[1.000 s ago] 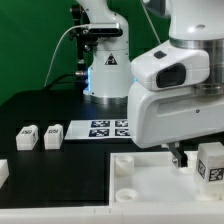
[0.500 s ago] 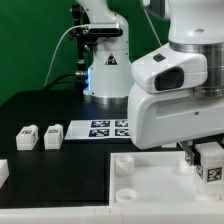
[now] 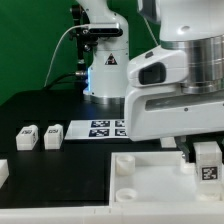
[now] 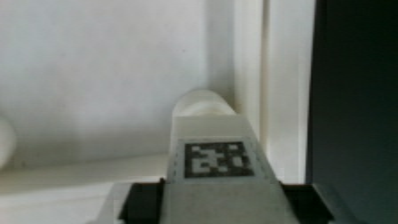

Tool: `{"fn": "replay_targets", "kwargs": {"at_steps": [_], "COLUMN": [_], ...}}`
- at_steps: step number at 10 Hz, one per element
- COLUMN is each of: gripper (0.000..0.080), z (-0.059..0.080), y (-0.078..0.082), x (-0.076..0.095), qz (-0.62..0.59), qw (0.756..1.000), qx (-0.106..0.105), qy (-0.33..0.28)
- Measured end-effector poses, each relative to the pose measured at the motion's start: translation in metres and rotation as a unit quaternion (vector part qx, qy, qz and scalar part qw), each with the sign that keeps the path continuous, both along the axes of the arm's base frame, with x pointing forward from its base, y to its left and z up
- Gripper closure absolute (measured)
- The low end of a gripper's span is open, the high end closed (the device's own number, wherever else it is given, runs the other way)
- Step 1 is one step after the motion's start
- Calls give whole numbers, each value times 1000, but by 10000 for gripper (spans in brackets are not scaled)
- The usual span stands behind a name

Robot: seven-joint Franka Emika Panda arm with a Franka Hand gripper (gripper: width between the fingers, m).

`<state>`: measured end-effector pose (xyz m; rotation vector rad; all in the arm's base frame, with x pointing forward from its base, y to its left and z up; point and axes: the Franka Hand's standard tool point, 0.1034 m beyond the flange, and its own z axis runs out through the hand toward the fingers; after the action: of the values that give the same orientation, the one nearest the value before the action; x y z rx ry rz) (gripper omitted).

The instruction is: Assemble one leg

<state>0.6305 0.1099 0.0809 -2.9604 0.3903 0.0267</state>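
My gripper (image 3: 205, 163) is shut on a leg (image 3: 208, 160), a small white block with a black-and-white tag, and holds it over the big white panel (image 3: 150, 185) at the exterior view's right. In the wrist view the held leg (image 4: 214, 150) runs out from between the dark fingers (image 4: 295, 203), its tip close to the panel (image 4: 89, 90) near the panel's edge. Two more legs (image 3: 27, 137) (image 3: 52, 136) stand on the black table at the exterior view's left.
The marker board (image 3: 105, 127) lies flat behind the panel. The arm's white base (image 3: 105, 70) stands at the back. A white part (image 3: 3, 172) sits at the left edge. A raised round socket (image 3: 125, 167) shows on the panel's near corner.
The arm has barely moved, and the held leg is in about the same place, staying over the panel.
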Motion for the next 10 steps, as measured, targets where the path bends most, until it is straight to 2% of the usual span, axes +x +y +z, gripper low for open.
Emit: {"fn": "replay_targets", "kwargs": {"at_steps": [2, 4, 7, 8, 10], "gripper": [508, 508, 508, 508, 508], "z": [0, 1, 0, -2, -3], "y": [1, 4, 5, 8, 13], "x": [-1, -2, -2, -2, -1], "qz": [-154, -206, -352, -418, -546], "qw": [988, 978, 935, 906, 833], "qx": [12, 8, 12, 20, 27], "qy": [18, 27, 51, 59, 85]}}
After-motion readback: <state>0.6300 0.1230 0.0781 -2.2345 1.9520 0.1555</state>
